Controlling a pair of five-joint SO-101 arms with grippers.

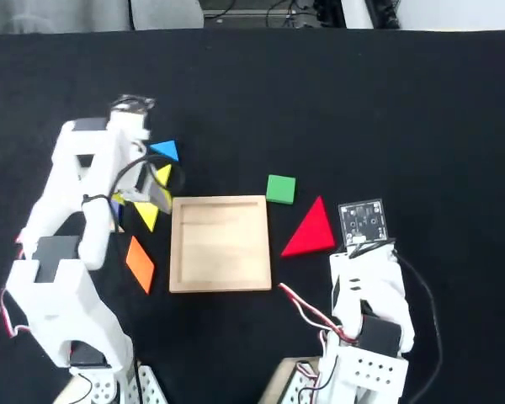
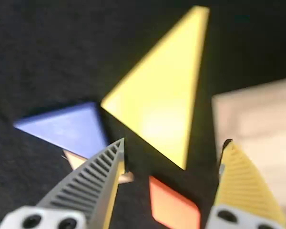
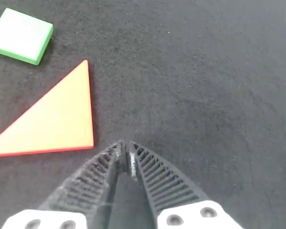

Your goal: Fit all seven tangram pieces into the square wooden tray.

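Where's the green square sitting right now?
In the high view the green square lies just beyond the far right corner of the wooden tray, apart from it. The red triangle is its nearest neighbour, to the tray's right.

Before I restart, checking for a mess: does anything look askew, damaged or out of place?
Nothing stands out. The tray lies empty and whole; the green square and red triangle lie flat beside it. It is crowded around the yellow triangle by the left tool; overlaps unclear.

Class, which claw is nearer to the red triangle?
Right. The right claw sits shut just beside the red triangle, while the left claw hangs open over the yellow triangle, across the wooden tray.
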